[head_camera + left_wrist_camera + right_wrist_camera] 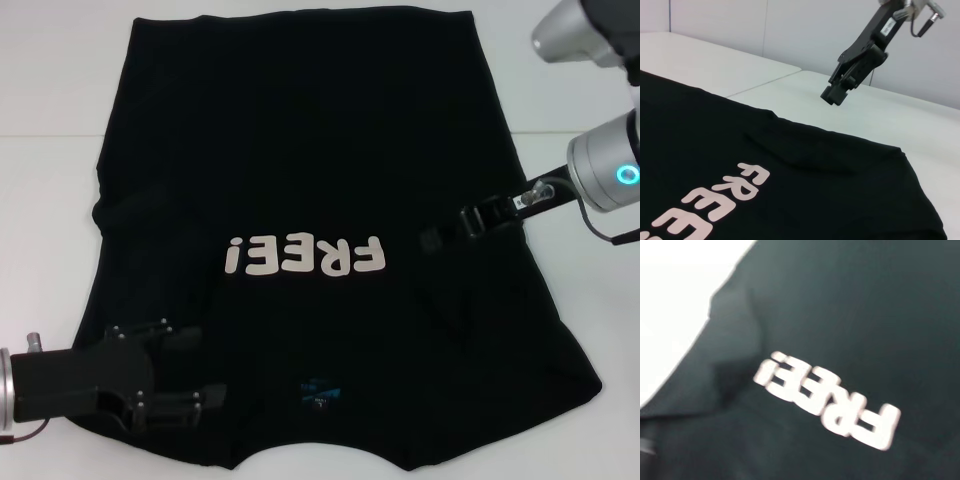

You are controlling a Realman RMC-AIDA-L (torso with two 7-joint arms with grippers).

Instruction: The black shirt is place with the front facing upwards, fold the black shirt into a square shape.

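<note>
My left pincer (185, 365): low over the near-left part of the shirt, by the sleeve and shoulder on my own side; its two fingers (190, 398) stand spread with cloth showing between them, pinching nothing that I can see.

My right pincer (445, 232): reaching in from the right, held above the shirt's right half just past the end of the lettering. In the left wrist view it hangs clear of the cloth (840, 90). Its fingers are almost pressed together.

Shirt (300, 150): spread front-up across the white table (50, 200), collar and small blue label (318, 392) toward me, hem at the far edge. The white lettering (305, 258) reads upside down from my head. Mostly flat, with a few soft ridges near the right sleeve.

How it will handle: my guess is light, limp and a little slippery on this smooth top. It will sag and drag rather than keep shape, so a single-point lift would likely bunch it.

Where to take hold: I would pinch edges, not the middle, taking the near shoulder or sleeve seam on each side, both layers together, and carry them over evenly.

Risk: catching only the top layer, or skewing the fold.
</note>
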